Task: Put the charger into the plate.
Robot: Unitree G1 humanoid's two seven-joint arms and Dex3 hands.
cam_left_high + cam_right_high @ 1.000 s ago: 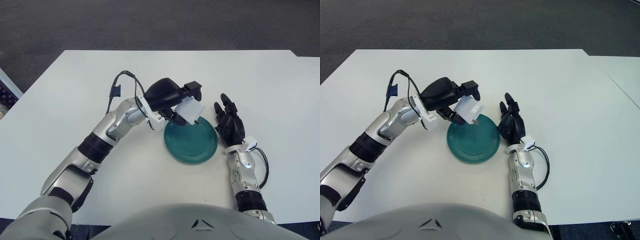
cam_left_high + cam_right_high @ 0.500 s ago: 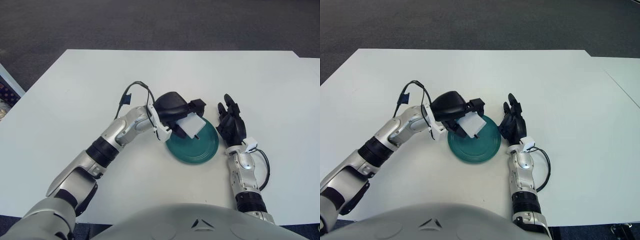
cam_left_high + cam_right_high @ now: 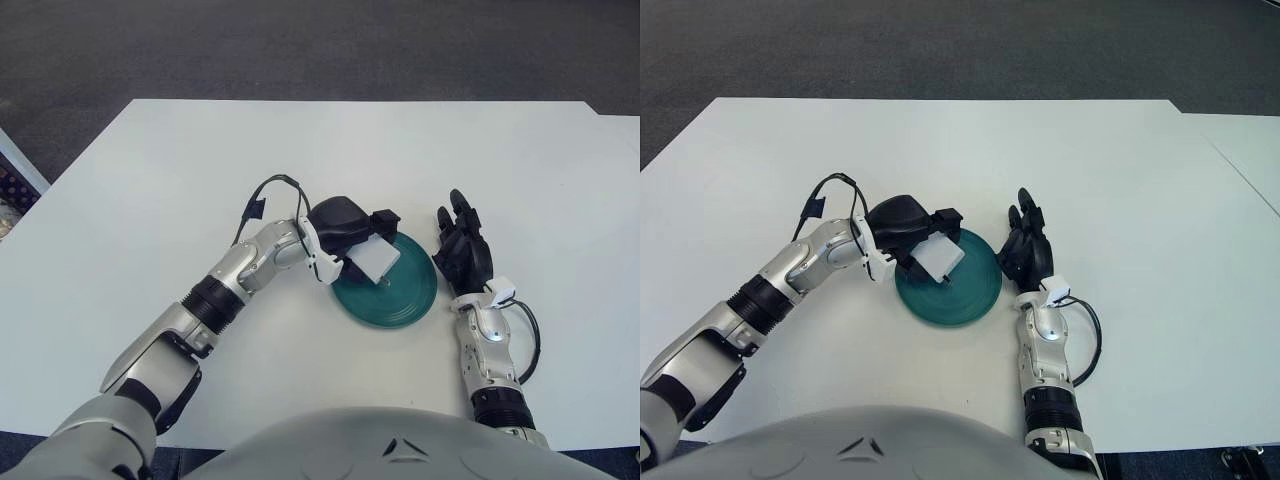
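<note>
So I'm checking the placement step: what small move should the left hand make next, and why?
Probably open its fingers and let go. The left hand holds the white charger low over the left part of the green plate, apparently touching or nearly touching it, so release should leave it inside. The right hand shows idle just right of the plate.

Spreading wide beneath the fingers on every side: a white table (image 3: 150,190); lying beyond its far edge, away from the fingertips: dark grey carpet (image 3: 300,45)
</note>
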